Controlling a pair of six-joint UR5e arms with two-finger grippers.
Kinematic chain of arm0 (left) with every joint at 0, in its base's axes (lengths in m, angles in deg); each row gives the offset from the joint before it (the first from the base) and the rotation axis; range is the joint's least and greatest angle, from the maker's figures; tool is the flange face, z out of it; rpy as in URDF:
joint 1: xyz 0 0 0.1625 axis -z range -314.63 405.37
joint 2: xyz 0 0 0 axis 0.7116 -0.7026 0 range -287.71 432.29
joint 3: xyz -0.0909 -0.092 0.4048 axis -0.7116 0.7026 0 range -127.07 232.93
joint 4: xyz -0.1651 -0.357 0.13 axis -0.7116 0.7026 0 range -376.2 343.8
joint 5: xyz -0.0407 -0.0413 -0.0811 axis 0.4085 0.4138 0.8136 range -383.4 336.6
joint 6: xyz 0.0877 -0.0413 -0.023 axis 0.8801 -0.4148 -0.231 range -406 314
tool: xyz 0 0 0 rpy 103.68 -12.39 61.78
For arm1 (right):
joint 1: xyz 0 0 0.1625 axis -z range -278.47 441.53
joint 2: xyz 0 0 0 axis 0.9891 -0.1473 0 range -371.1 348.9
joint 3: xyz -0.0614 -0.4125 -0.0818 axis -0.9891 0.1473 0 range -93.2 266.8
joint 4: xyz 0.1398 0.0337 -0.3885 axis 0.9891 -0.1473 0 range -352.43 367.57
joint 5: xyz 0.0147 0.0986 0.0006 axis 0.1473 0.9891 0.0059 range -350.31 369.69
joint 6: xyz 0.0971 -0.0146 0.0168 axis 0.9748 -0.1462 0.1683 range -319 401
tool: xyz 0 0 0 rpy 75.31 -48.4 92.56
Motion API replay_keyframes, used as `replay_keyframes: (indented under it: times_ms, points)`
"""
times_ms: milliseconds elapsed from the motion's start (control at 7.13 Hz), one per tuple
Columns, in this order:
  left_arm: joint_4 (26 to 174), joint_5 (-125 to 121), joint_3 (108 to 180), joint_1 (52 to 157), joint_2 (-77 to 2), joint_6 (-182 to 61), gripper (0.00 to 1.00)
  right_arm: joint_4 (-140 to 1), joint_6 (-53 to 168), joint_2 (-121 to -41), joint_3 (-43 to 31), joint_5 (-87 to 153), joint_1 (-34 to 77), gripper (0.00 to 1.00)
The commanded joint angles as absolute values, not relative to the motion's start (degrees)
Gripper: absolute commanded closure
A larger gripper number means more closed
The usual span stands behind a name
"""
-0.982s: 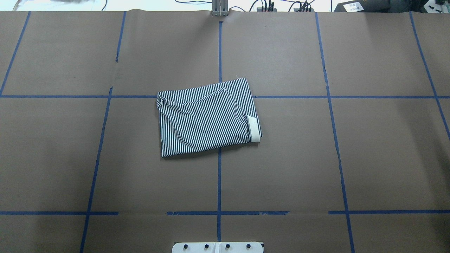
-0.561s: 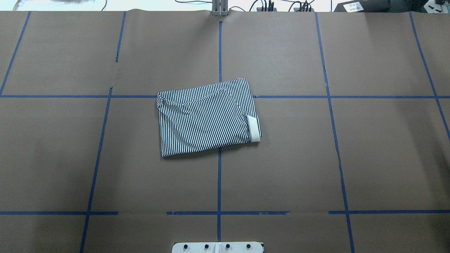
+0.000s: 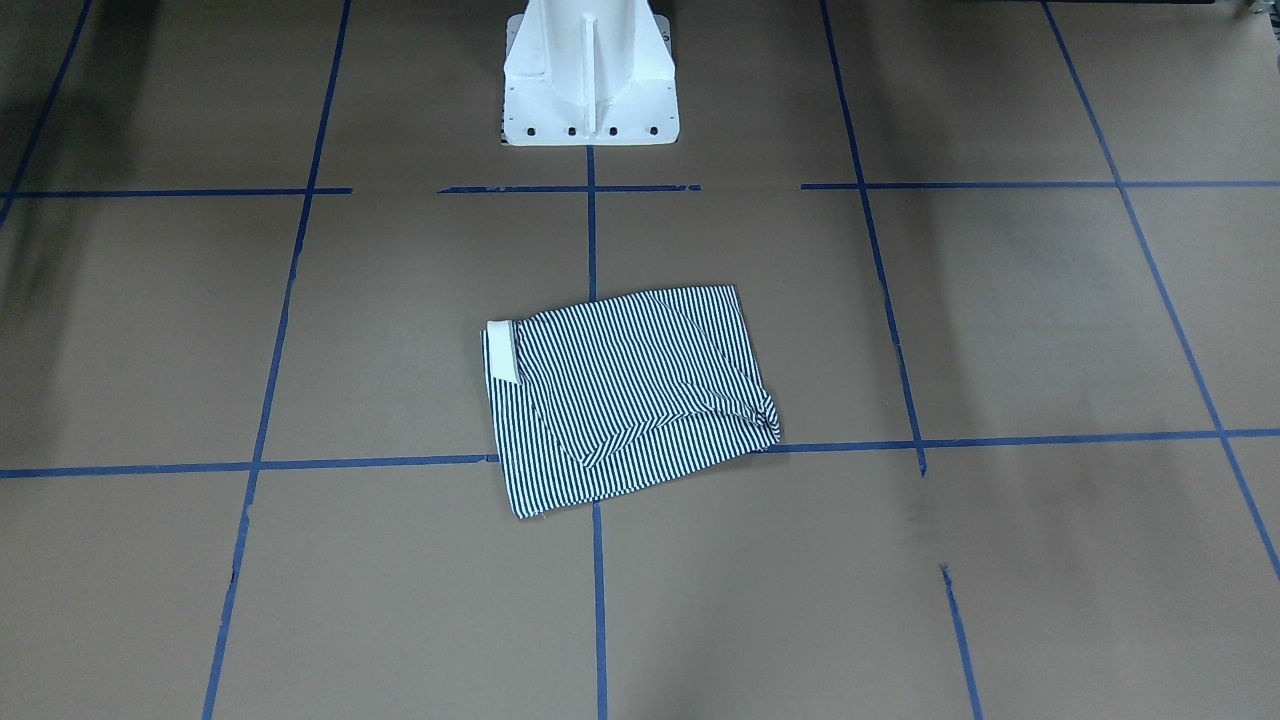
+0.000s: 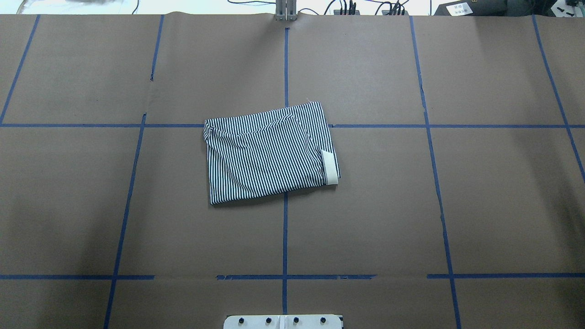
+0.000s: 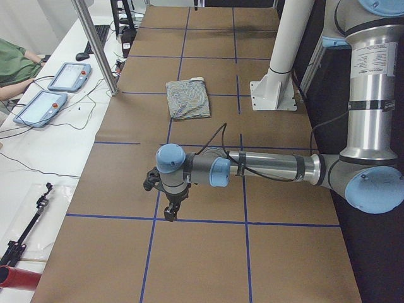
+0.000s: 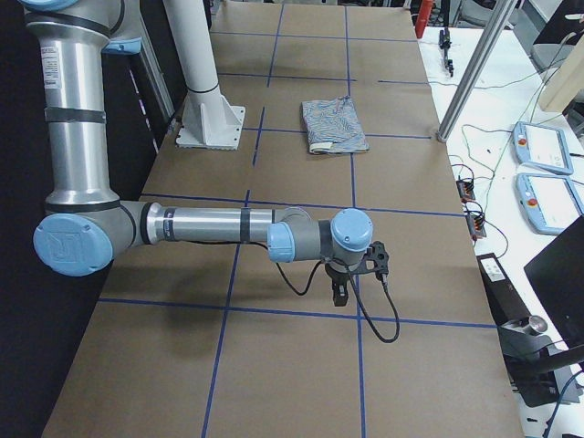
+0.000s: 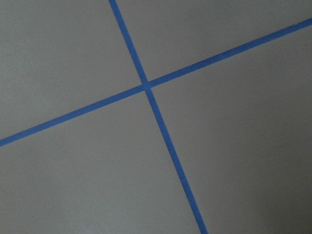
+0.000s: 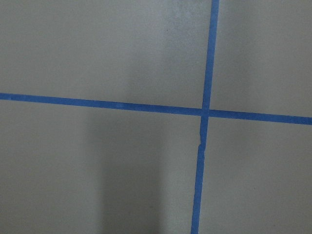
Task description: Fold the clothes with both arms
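The striped navy-and-white shirt [image 4: 269, 153] lies folded into a compact rectangle in the middle of the brown table, with its cream collar [image 4: 330, 169] showing at one corner. It also shows in the front-facing view [image 3: 630, 395] and in both side views [image 5: 188, 100] [image 6: 335, 126]. Neither arm touches it. The left gripper [image 5: 170, 211] hangs over the table far toward the robot's left end. The right gripper [image 6: 339, 292] hangs over the far right end. I cannot tell whether either is open or shut. Both wrist views show only bare paper and blue tape.
Blue tape lines grid the brown paper. The white pedestal [image 3: 590, 70] stands at the robot's side of the table. A metal post [image 5: 95, 44] and teach pendants [image 5: 39, 107] with cables lie along the far edge, where a person's sleeve [image 5: 16, 60] shows.
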State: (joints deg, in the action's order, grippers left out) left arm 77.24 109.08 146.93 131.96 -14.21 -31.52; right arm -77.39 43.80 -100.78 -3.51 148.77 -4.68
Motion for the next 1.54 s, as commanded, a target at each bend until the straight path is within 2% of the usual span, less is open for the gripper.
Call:
replay_keyframes:
  times_ms: [0, 421, 701, 1122, 1402]
  points:
    - [77.93, 108.96, 145.04, 133.34, -14.11, -31.59, 0.00, -76.99, 43.90, -101.98, -3.98, 148.30, -4.69, 0.00]
    - [77.76, 108.79, 145.48, 133.52, -14.55, -32.38, 0.00, -85.65, 44.25, -101.90, -11.18, 144.55, -5.92, 0.00]
    - [77.75, 108.96, 145.40, 133.52, -14.64, -33.33, 0.00, -85.51, 44.25, -102.16, -10.58, 143.37, -5.92, 0.00]
    - [77.93, 109.31, 145.57, 133.52, -14.64, -49.11, 0.00, -85.42, 44.25, -102.42, -10.05, 143.20, -5.92, 0.00]
    - [78.28, 109.40, 145.84, 133.52, -14.38, -48.55, 0.00, -85.42, 44.25, -102.51, -10.05, 143.46, -5.83, 0.00]
